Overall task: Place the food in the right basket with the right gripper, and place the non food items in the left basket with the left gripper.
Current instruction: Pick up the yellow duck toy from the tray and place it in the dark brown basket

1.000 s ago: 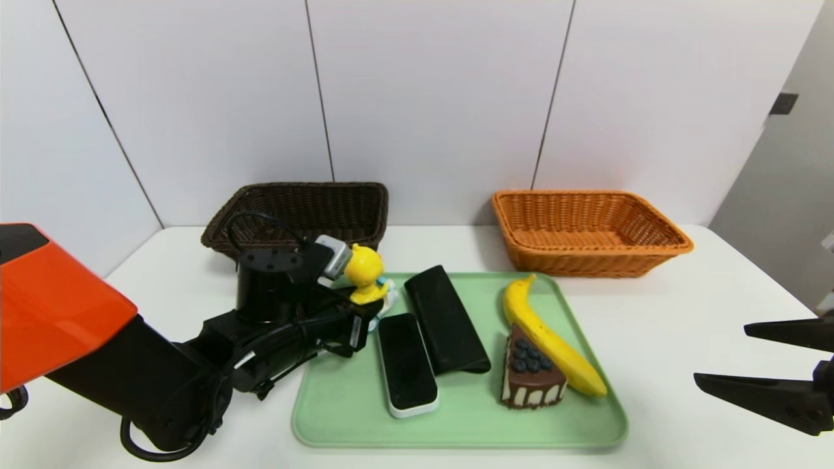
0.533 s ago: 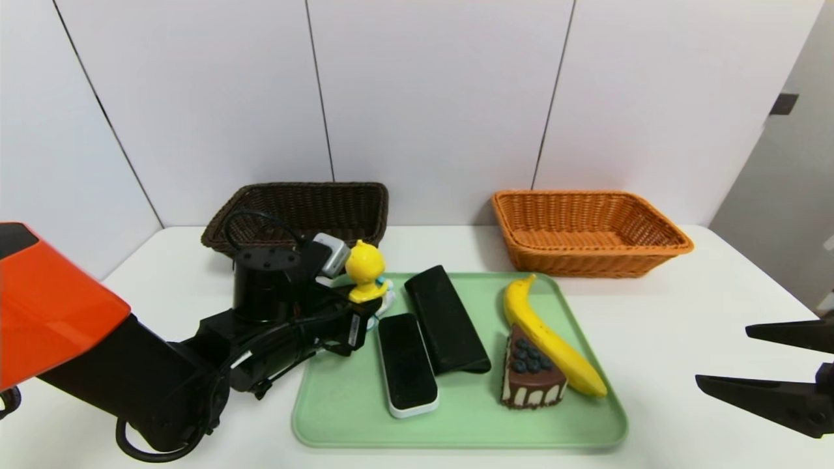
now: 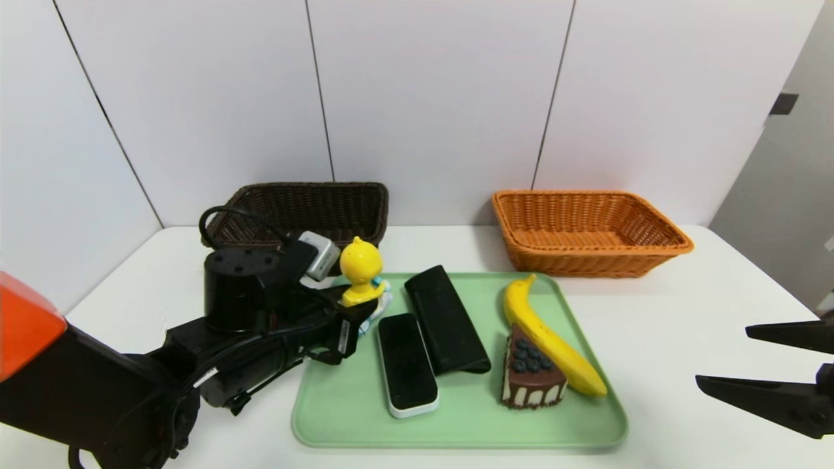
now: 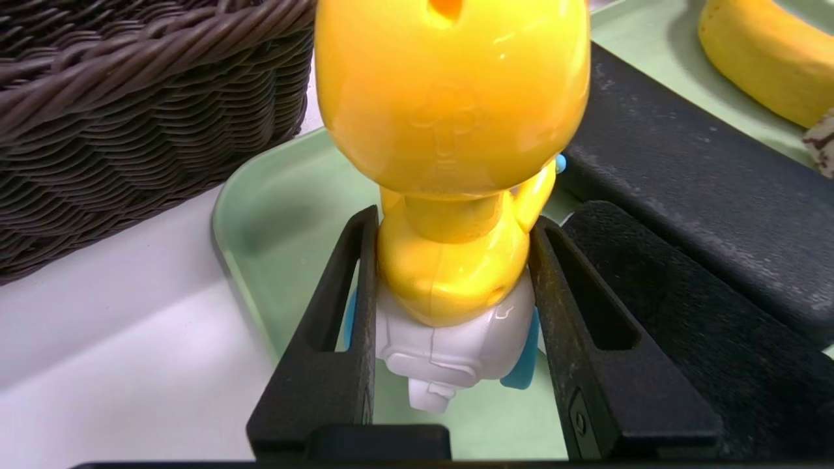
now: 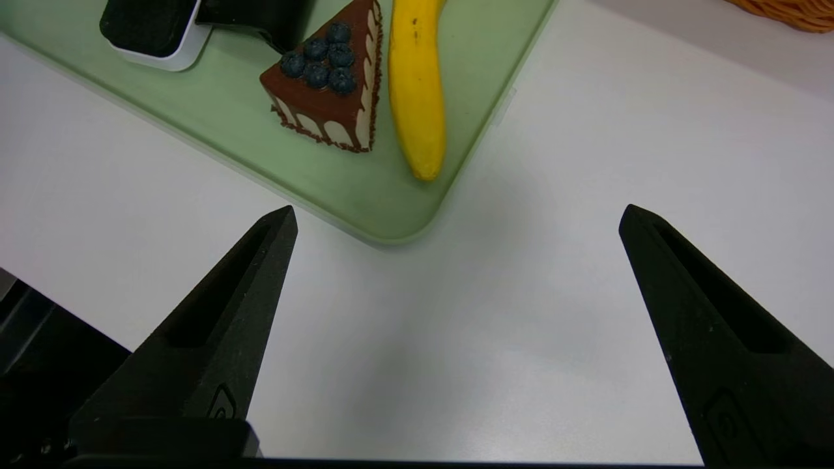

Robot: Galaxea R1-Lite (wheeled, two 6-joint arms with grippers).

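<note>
The right gripper [image 5: 459, 207] stands wide open, holding nothing, beside the tray [image 3: 456, 426]. The left gripper [image 4: 455, 218], partly open, clamps the toy duck [image 3: 361, 264] above the tray's far-left corner, near the dark basket [image 3: 319, 202].

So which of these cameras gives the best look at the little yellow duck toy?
The left wrist view: the duck toy fills its middle, seen close up between the left end effector's fingers. The head view shows it smaller, its lower part partly hidden by that arm. The right wrist view doesn't show it.
</note>
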